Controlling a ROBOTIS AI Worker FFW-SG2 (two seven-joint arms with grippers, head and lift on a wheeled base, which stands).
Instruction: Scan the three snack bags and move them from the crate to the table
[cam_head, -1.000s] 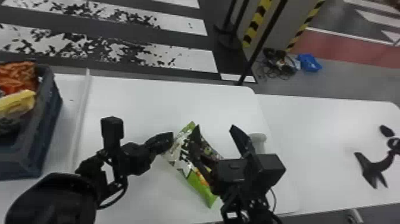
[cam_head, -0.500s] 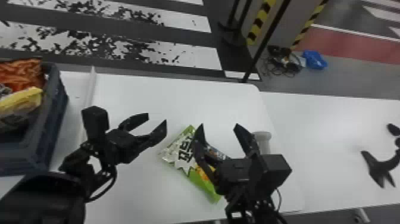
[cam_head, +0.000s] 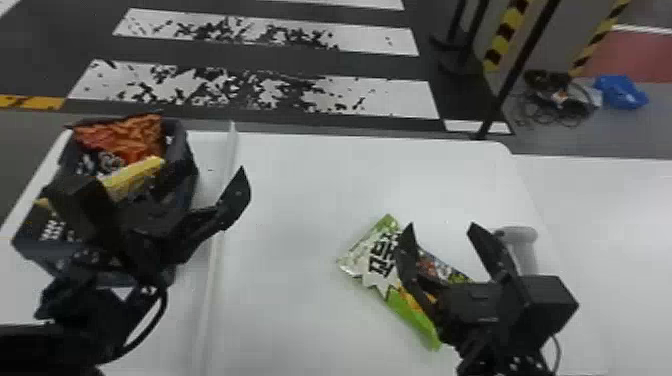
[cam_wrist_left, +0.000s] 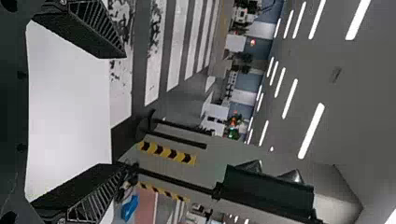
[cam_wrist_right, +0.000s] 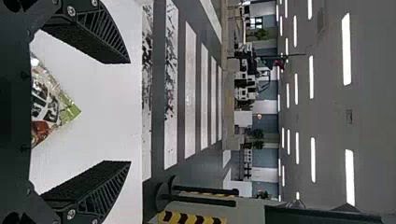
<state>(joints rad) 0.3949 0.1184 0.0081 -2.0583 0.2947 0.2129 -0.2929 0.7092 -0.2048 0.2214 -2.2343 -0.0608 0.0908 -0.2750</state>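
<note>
Green bag (cam_head: 379, 264): long axis slants far-left to near-right.

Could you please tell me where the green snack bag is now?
In the head view, the green snack bag lies on the white table, just right of the middle, partly hidden by the right end effector.

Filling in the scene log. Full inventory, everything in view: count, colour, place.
green-and-white snack bag: 1, on table
crate: 1, dark blue-grey, left
snack bags in crate: at least 2, orange-red and yellow
handled object: 1, pale grey, beside right gripper
table: 1, white, under the loose bag
striped markings: 2, yellow-black, beyond table
plastic-like item: 1, blue, on floor
cables: uncounted, dark, beside it
floor stripes: several, white, beyond table
ceiling lights: many, white, overhead
grippers: 2, black, left gripper by crate, right by loose bag
</note>
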